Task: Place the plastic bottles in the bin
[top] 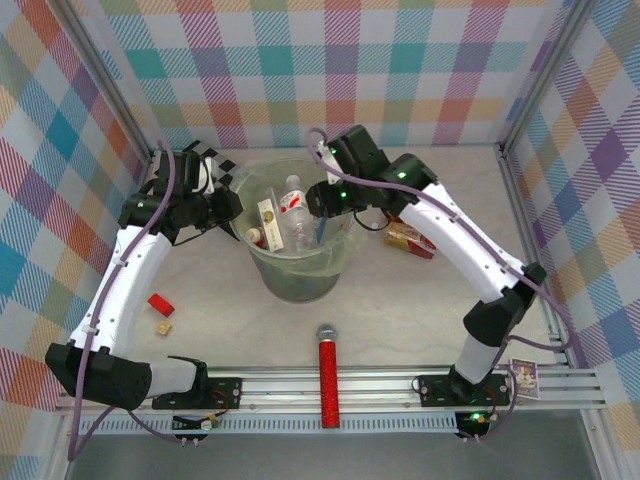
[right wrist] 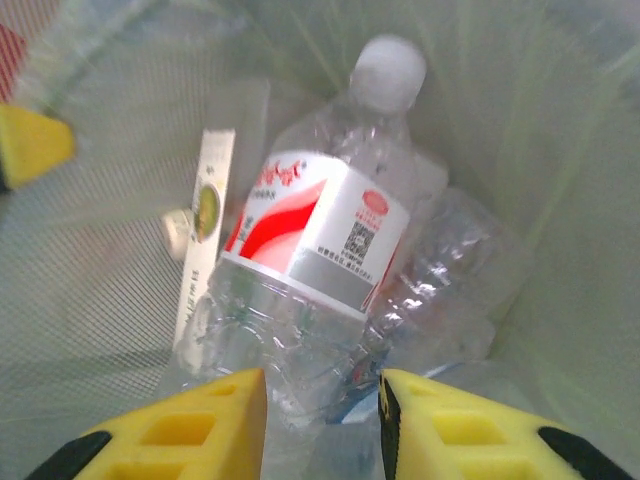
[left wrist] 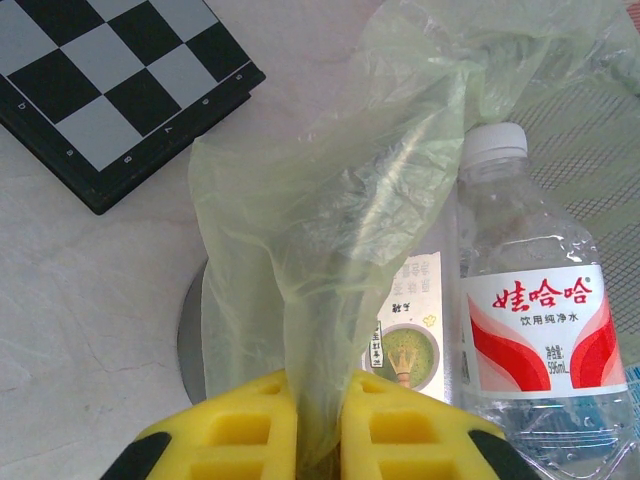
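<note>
The pale-green bin (top: 300, 285) stands mid-table. My left gripper (left wrist: 318, 385) is at its left rim (top: 238, 208), shut on a fold of the bin's thin green liner (left wrist: 320, 200). My right gripper (right wrist: 323, 385) hangs over the bin's right side (top: 318, 198), its yellow fingers part open above a plastic bottle (right wrist: 320, 240) with a red-and-white label and white cap. That bottle lies in the bin (top: 293, 200) and shows in the left wrist view (left wrist: 540, 330). A crumpled clear bottle (right wrist: 450, 260) lies beside it inside.
A white carton with a green picture (left wrist: 410, 330) leans inside the bin. The checkerboard (left wrist: 110, 90) lies behind the bin's left side. A red glittery microphone (top: 327, 380) lies near the front rail, a red box (top: 412, 240) right of the bin, and small blocks (top: 160, 303) at left.
</note>
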